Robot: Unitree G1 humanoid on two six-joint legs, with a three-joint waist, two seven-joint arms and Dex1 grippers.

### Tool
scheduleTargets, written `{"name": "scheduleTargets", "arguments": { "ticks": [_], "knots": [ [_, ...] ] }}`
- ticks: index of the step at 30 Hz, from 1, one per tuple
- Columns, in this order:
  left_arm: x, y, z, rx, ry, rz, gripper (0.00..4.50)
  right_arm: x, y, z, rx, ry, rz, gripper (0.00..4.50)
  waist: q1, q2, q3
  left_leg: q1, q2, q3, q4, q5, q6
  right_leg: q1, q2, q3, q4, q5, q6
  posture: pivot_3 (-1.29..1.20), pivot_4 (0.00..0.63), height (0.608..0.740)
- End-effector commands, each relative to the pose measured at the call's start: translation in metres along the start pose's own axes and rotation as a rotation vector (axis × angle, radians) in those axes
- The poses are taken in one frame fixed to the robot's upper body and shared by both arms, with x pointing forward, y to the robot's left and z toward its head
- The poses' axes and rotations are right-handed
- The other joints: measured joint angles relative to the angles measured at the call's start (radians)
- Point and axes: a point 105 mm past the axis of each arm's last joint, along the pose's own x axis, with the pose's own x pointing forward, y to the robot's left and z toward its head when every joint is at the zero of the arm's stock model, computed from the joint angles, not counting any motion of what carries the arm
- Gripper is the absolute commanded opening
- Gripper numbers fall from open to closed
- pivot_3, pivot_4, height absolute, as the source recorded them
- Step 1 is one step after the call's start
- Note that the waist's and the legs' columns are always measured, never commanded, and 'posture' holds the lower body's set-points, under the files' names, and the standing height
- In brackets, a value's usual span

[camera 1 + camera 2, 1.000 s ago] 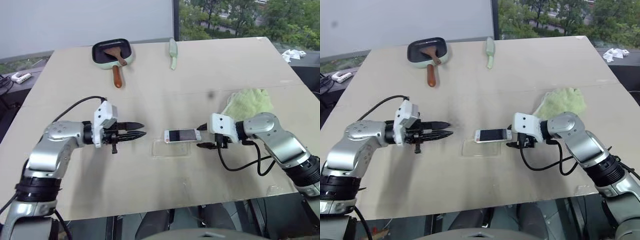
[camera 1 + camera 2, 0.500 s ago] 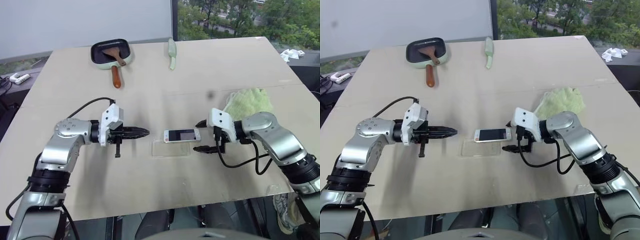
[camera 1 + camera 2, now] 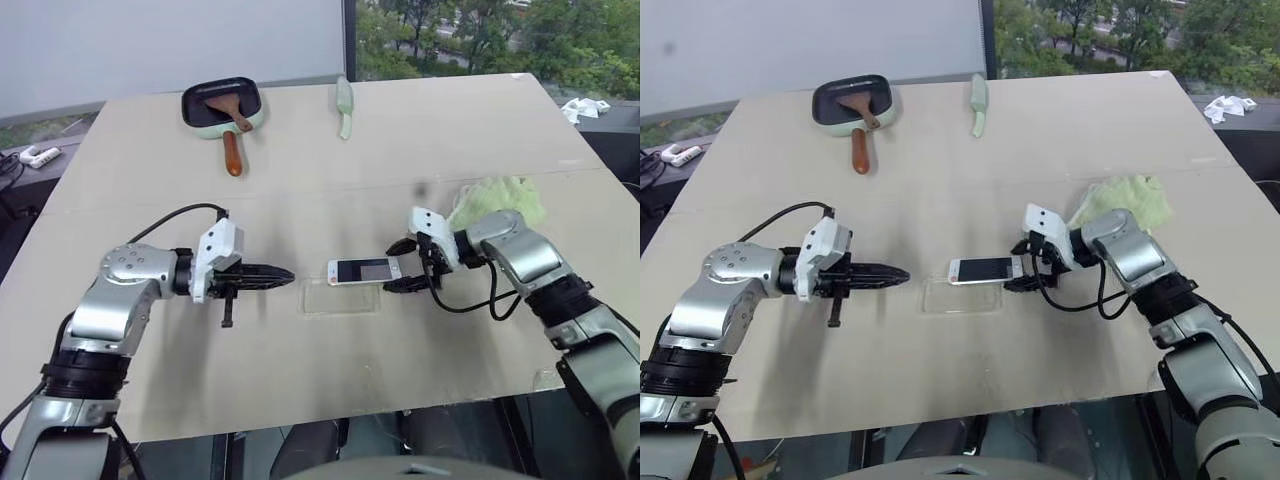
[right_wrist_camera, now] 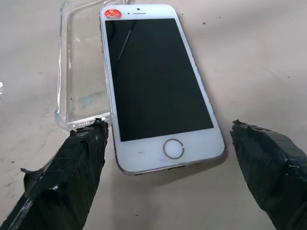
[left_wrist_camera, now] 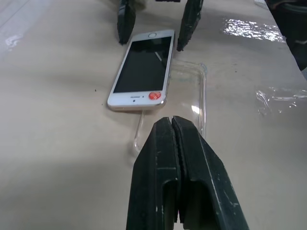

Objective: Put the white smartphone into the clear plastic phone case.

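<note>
Right hand [image 3: 402, 266] gapes around one white smartphone [image 3: 364, 270]; left hand [image 3: 283, 272] pinched together, one clear case [image 3: 342, 297].

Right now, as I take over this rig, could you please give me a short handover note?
Left gripper: shut, empty, pointing at the clear plastic phone case from its left end.
Right gripper: open, fingers either side of the home-button end of the white smartphone, not gripping.
Phone: face up on the table, partly overlapping the case along one long edge, not seated in it.
Done: nothing seated yet.
Left: grip the phone, steady the case, press the phone in.
</note>
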Motion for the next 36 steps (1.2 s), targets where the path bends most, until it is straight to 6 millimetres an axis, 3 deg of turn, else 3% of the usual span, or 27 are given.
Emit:
{"name": "scheduleTargets", "arguments": {
  "ticks": [1,8,13,21,29,36],
  "knots": [
    [-0.005,-0.001,0.011,0.044,-0.015,0.015,0.00,0.000,0.000,-0.006,0.005,0.046,0.040,4.41,-0.001,0.000,0.000,0.000,0.000,0.000,0.000,0.000,0.000,0.000,0.000,0.000,0.000,0.000,0.000,0.00,0.150,0.740],
    [-0.003,-0.003,0.009,0.044,-0.013,0.023,0.00,0.000,0.003,-0.011,0.036,0.082,0.080,4.41,0.002,0.000,0.000,0.000,0.000,-0.001,0.000,0.000,0.000,0.000,0.000,-0.001,0.000,0.000,0.000,0.00,0.150,0.740],
    [-0.003,-0.003,0.009,0.045,-0.013,0.026,0.00,0.001,0.002,-0.012,0.042,0.091,0.075,2.88,0.004,0.000,0.000,0.000,0.000,-0.001,0.000,0.000,0.000,0.000,0.000,-0.001,0.000,0.000,0.000,0.00,0.150,0.740],
    [-0.001,-0.002,0.008,0.046,-0.012,0.025,0.00,-0.001,0.006,-0.008,0.024,0.079,0.088,2.88,0.004,0.000,0.000,0.000,0.000,-0.001,0.000,0.000,0.000,0.000,0.000,-0.001,0.000,0.000,0.000,0.00,0.150,0.740],
    [-0.001,0.001,0.009,0.051,-0.010,0.034,0.00,-0.011,0.007,0.018,-0.125,-0.011,0.022,2.88,0.004,0.000,0.000,-0.001,0.000,-0.001,0.000,0.000,0.000,0.000,0.000,-0.001,0.000,0.000,0.000,0.00,0.150,0.740],
    [0.005,0.000,0.011,0.049,-0.023,0.022,0.00,-0.025,0.019,0.033,-0.278,0.016,-0.049,2.88,0.005,0.000,0.000,-0.001,0.000,-0.001,0.000,0.000,0.000,-0.001,0.000,-0.001,0.000,0.000,0.000,0.00,0.150,0.740]
  ]
}}
